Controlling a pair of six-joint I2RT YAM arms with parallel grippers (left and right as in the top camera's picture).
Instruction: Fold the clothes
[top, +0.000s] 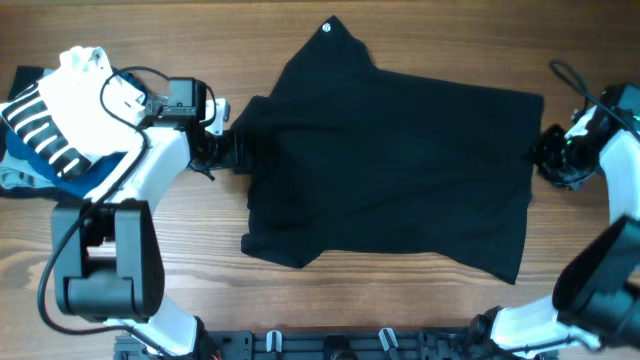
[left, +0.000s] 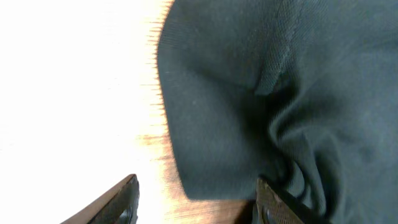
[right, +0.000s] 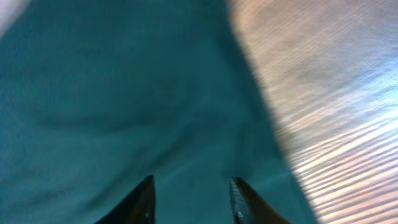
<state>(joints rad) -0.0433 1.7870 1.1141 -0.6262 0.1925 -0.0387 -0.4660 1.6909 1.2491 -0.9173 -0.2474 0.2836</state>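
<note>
Left gripper (top: 222, 143) sits at the sleeve edge of the black T-shirt (top: 400, 170), its fingers (left: 121, 202) spread wide beside bunched fabric. Right gripper (top: 548, 160) is at the shirt's opposite edge, jaws likewise parted over cloth. The shirt lies spread out mid-way across the wooden table (top: 300, 300). A white garment (top: 85, 85) and a navy striped garment (top: 40, 128) are heaped beside the left arm. A small white mark (top: 327, 27) shows at the shirt's top corner.

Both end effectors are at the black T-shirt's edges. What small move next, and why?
Probably close the left end effector on the bunched sleeve: it stands open with black T-shirt fabric between its fingers. The right end effector is likewise open over the opposite edge.
</note>
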